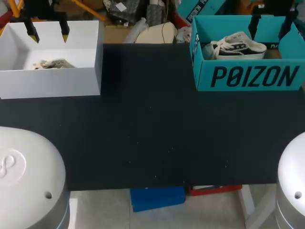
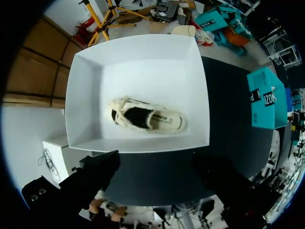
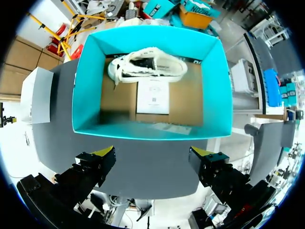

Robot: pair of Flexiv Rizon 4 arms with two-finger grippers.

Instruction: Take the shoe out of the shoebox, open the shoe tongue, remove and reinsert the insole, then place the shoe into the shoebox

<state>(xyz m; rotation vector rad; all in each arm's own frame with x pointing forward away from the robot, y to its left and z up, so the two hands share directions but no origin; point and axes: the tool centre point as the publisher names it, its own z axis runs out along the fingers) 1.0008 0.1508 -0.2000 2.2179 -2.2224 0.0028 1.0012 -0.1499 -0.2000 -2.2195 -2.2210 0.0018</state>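
**Left arm (image 1: 28, 176) and right arm (image 1: 293, 183) loom close – shoe (image 1: 238, 46) lies in the teal shoebox (image 1: 248, 76)**

The pale, rounded arm housings fill the head view's near corners, one at each side of the black table (image 1: 152, 138).

The shoe is a white and black sneaker with cream laces. It lies inside the teal shoebox at the table's far right, against the wall farthest from the right gripper (image 3: 152, 157). Its laces spill loose at one end. Beside it on the box's brown floor lies a white paper sheet (image 3: 153, 98).

The right gripper hangs above the box's near wall with its yellow-tipped fingers spread wide and touching nothing.

Well apart from this, at the table's far left, stands a white box (image 1: 47, 83) – a second shoe (image 2: 145, 117) of the same kind lies on its floor, roughly in the middle.

The left gripper (image 1: 47, 31) hovers over that box. Its two yellow tips are apart and hold nothing.
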